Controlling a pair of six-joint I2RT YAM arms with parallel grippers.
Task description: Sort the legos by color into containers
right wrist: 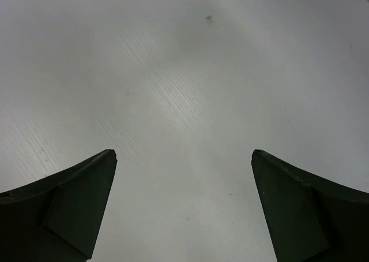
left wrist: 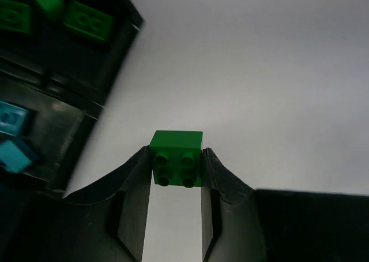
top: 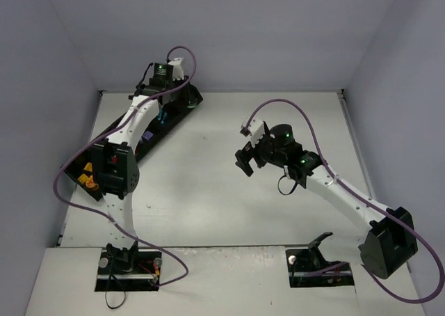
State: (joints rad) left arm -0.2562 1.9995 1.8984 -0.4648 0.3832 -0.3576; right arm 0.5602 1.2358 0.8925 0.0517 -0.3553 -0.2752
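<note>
My left gripper (left wrist: 177, 152) is shut on a green lego (left wrist: 176, 161), studs facing the camera, held above the white table just right of the black tray's (left wrist: 112, 71) edge. In the tray's far compartment lie green legos (left wrist: 87, 21); the one beside it holds teal legos (left wrist: 12, 118). From above, the left gripper (top: 172, 86) hangs by the far end of the tray (top: 193, 97), which runs diagonally down to the left. Yellow, orange and red legos (top: 89, 178) show in its near compartment. My right gripper (top: 245, 159) is open and empty over bare table (right wrist: 183, 153).
The left arm (top: 128, 124) lies along the tray and hides most of its compartments. A purple cable (top: 69, 184) loops beside the tray. Grey walls enclose the table on three sides.
</note>
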